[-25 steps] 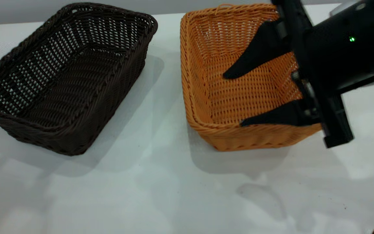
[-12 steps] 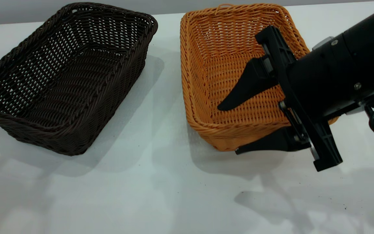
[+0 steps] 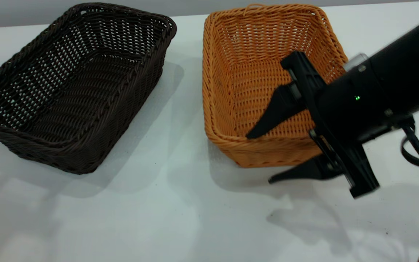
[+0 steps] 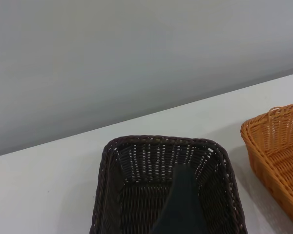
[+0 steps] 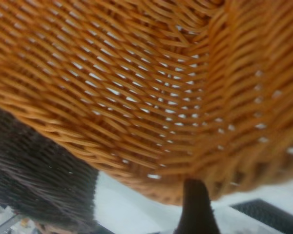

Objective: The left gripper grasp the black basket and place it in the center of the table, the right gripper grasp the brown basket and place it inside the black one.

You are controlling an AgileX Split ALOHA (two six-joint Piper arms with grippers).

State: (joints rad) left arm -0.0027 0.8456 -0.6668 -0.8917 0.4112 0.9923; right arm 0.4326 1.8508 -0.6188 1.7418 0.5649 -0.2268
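Exterior view: two wicker baskets are seen side by side on the table point(image 3: 180, 218), a bare strip of surface between them. The black basket point(image 3: 75, 87) is set toward the left, the brown basket point(image 3: 264, 83) toward the right. The right gripper point(image 3: 258, 157) is positioned at the near short wall of the brown basket, its fingers spread wide: one finger point(image 3: 275, 112) is placed inside over the woven floor, the other point(image 3: 304, 171) outside over the table, so that the wall is straddled; contact with the wicker cannot be made out. In the right wrist view the brown basket's point(image 5: 151, 87) weave is shown close up, with one dark fingertip point(image 5: 195, 207) before it. In the left wrist view the black basket point(image 4: 151, 195) is seen below a single dark finger point(image 4: 183, 204) of the left gripper; whether that gripper is spread or closed cannot be told.
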